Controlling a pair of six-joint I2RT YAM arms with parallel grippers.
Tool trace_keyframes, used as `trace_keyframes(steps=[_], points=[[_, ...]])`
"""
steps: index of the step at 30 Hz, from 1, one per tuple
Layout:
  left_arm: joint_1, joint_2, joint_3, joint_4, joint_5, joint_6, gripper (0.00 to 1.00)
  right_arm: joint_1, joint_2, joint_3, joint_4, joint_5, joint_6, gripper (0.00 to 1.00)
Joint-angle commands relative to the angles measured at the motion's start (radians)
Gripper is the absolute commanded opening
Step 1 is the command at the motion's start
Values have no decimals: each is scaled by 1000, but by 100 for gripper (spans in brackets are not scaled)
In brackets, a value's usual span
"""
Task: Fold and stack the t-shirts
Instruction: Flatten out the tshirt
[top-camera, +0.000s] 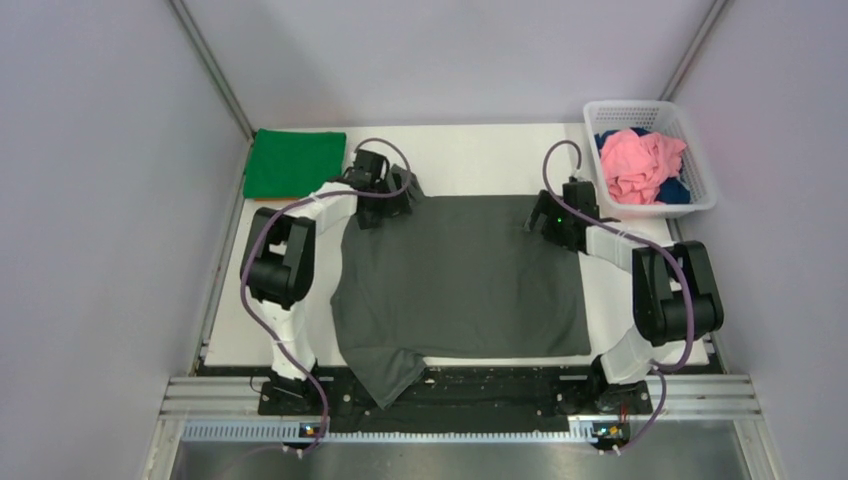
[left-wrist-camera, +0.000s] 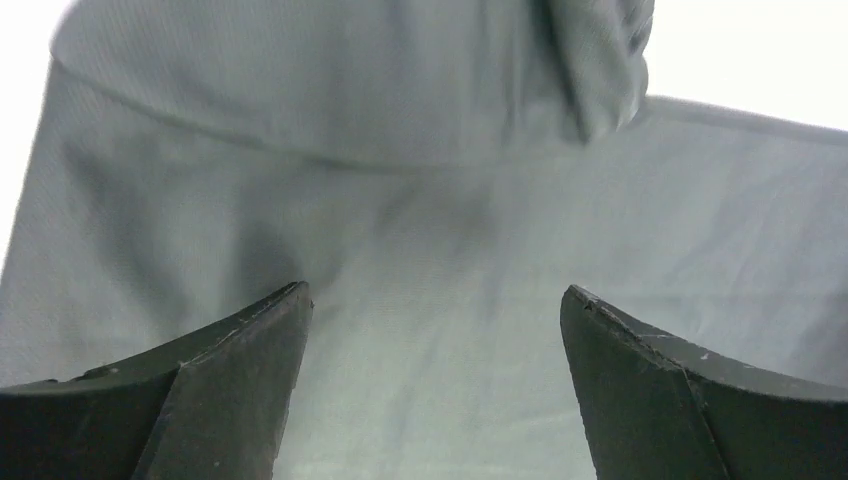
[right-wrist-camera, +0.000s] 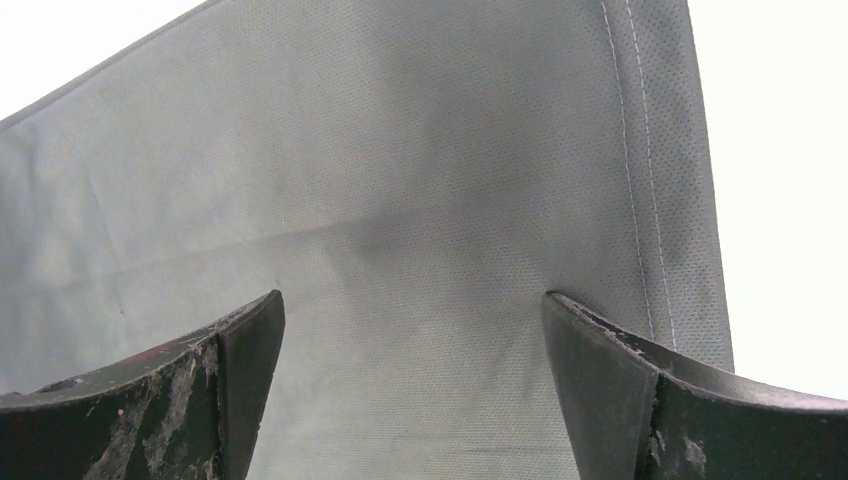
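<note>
A: The left fingers (left-wrist-camera: 230, 390) are spread wide, nothing pinched, with grey cloth lying flat between them. The right fingers (right-wrist-camera: 200, 400) are just as open, close to the stitched hem at the right of their view.

B: So both sit at the upper corners of the dark grey t-shirt (top-camera: 460, 275), which is laid out across the middle of the counter (top-camera: 480, 150). What worries you?

A: The left side. A doubled-over flap lies just ahead of those fingers, at the top of their view. Closing there might catch two layers, or miss the lower one, and the fold would skew.

B: And the right?

A: It could nip only the hem, which may slip out when lifted.

B: At lower left a sleeve hangs over the counter's near edge; I'd guess that could drag the fold crooked.

A: The green t-shirt (top-camera: 293, 163) lies folded at upper left; the pink t-shirt (top-camera: 640, 165) and dark blue t-shirt (top-camera: 676, 190) wait in the basket (top-camera: 702, 206), upper right.
</note>
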Motion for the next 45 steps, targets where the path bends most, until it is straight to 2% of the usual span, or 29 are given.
trace_keyframes(steps=[1, 4, 9, 15, 22, 25, 27, 29, 31, 35, 39, 41, 45], points=[[-1, 95, 107, -65, -34, 3, 99, 2, 79, 46, -15, 40, 1, 99], [8, 180, 203, -136, -174, -27, 99, 1, 137, 81, -9, 44, 18, 99], [29, 330, 394, -207, -148, -8, 99, 2, 256, 205, -62, 52, 22, 99], [77, 469, 614, -198, -81, 6, 99, -14, 375, 354, -94, 61, 36, 99], [113, 622, 905, -167, 74, 32, 99, -54, 438, 459, -95, 53, 55, 99], [112, 663, 1025, -169, 129, 41, 99, -58, 425, 514, -142, 56, 24, 99], [109, 637, 1057, -193, 147, 44, 99, -58, 366, 514, -157, 63, 4, 99], [98, 552, 1013, -213, 125, 71, 99, -58, 272, 481, -162, 74, -2, 99], [72, 387, 880, -220, 47, 99, 99, -57, 138, 404, -163, 72, -5, 99], [1, 39, 503, -179, -79, 105, 99, -57, -117, 208, -196, 83, -18, 99], [-106, -298, 74, -120, -209, 39, 99, -58, -373, -15, -221, 125, -12, 99], [-165, -422, -95, -119, -284, 4, 99, -62, -476, -116, -223, 153, 33, 99], [-249, -588, -353, -196, -330, -112, 98, -65, -635, -240, -220, 181, 82, 99]])
